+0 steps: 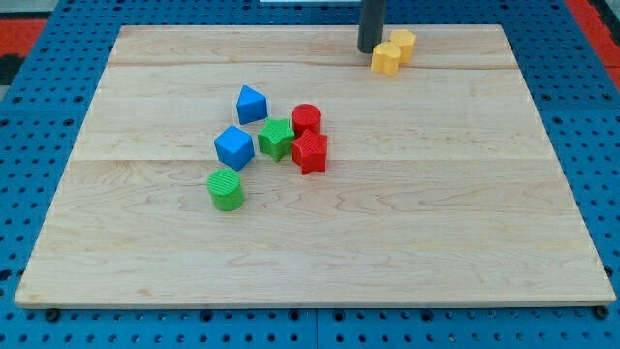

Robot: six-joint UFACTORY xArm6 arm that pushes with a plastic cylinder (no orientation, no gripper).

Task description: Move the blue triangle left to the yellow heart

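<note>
Pale wooden tabletop [320, 242] with coloured plastic blocks. The blue triangle [251, 104] lies left of centre, beside a blue cube [233, 146], green star [276, 139], red cylinder [305, 120], red star [310, 152] and green cylinder [226, 189]. The yellow heart [387, 58] sits near the view's top, touching a second yellow block [402, 42]. The tool is a plain rod with nothing to open or close; my tip [370, 48] rests just left of the heart.
</note>
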